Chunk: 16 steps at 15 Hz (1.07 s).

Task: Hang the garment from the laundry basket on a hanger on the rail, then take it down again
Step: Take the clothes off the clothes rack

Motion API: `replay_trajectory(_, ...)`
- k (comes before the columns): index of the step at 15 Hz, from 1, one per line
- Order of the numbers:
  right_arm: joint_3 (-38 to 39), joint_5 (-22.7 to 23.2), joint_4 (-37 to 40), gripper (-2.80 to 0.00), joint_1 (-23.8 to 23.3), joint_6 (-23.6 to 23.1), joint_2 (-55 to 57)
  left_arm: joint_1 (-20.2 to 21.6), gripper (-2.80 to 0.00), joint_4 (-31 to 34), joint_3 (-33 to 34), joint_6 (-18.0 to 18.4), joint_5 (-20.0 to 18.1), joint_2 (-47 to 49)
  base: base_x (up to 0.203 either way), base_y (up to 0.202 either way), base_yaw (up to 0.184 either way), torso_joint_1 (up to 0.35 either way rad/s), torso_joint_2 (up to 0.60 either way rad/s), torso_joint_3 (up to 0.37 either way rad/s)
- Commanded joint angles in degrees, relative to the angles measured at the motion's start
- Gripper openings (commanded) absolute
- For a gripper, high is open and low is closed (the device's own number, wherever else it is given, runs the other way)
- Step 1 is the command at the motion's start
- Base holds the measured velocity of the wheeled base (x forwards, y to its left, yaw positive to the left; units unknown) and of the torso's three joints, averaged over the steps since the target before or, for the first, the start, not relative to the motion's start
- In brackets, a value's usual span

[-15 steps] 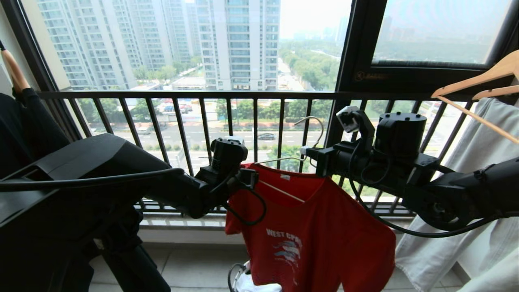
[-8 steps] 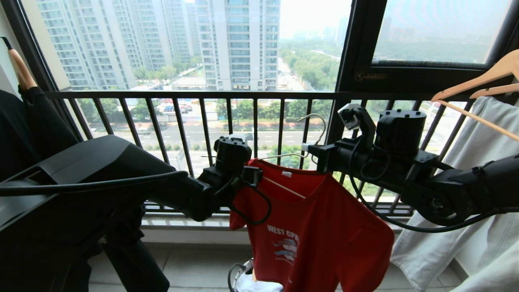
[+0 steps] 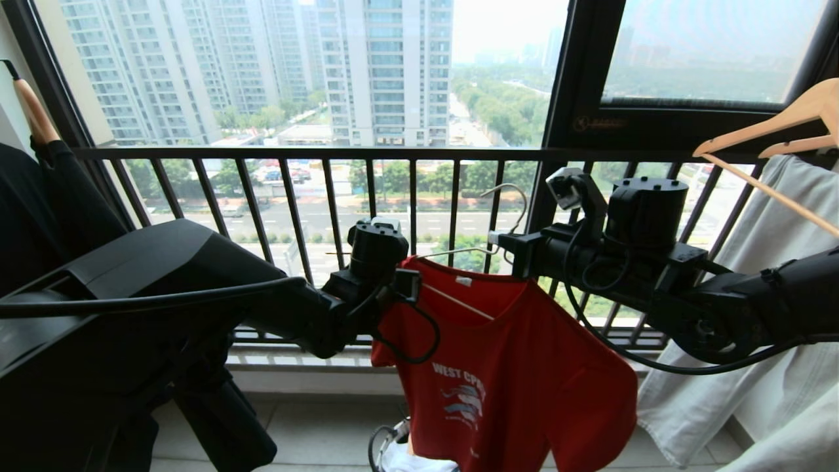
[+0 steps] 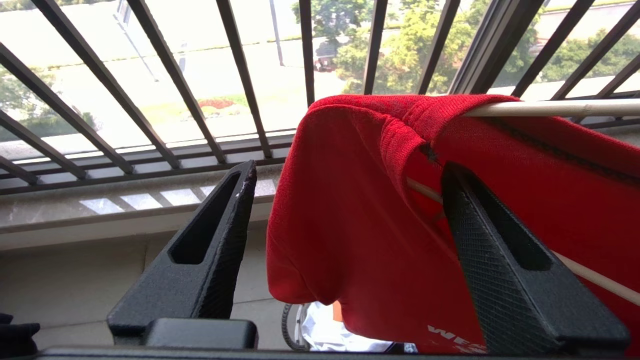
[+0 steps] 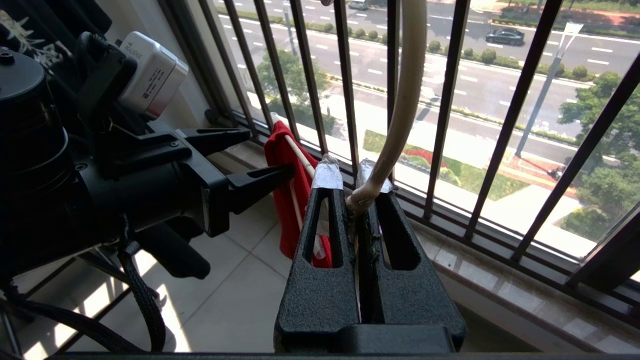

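a: since the earlier view, little had shifted; the red t-shirt had edged slightly toward the robot's right and the left gripper's jaws had narrowed a touch, though they stood apart, straddling the shirt's shoulder without pinching it.

b: and the right gripper?

a: clamped tight on the white wire hanger at the base of its neck, holding shirt and hanger in front of the balcony railing, above the laundry basket.

b: then the shoulder probably wanted seating squarely on the wire before lifting, with the hook kept upright.
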Motion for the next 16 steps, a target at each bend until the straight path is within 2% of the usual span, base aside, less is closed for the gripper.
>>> replay_trajectory(1,0.0,0.1,-0.3,-2.80,0.0,0.0,0.0,0.0,-2.80,-0.2,-0.2,0.0,0.1,0.1,0.000,0.000,0.000,0.000,0.00,0.000)
replay_trajectory(12,-0.8,0.1,-0.2,-2.80,-1.7,-0.1,1.0,0.4,-2.80,-0.3,0.2,0.0,0.1,-0.7,0.000,0.000,0.000,0.000,0.00,0.000)
replay_trajectory(16,-0.8,0.1,-0.2,-2.80,-1.8,-0.1,1.0,5.6,-2.80,0.2,-2.6,-0.1,-0.2,-1.8,0.000,0.000,0.000,0.000,0.00,0.000)
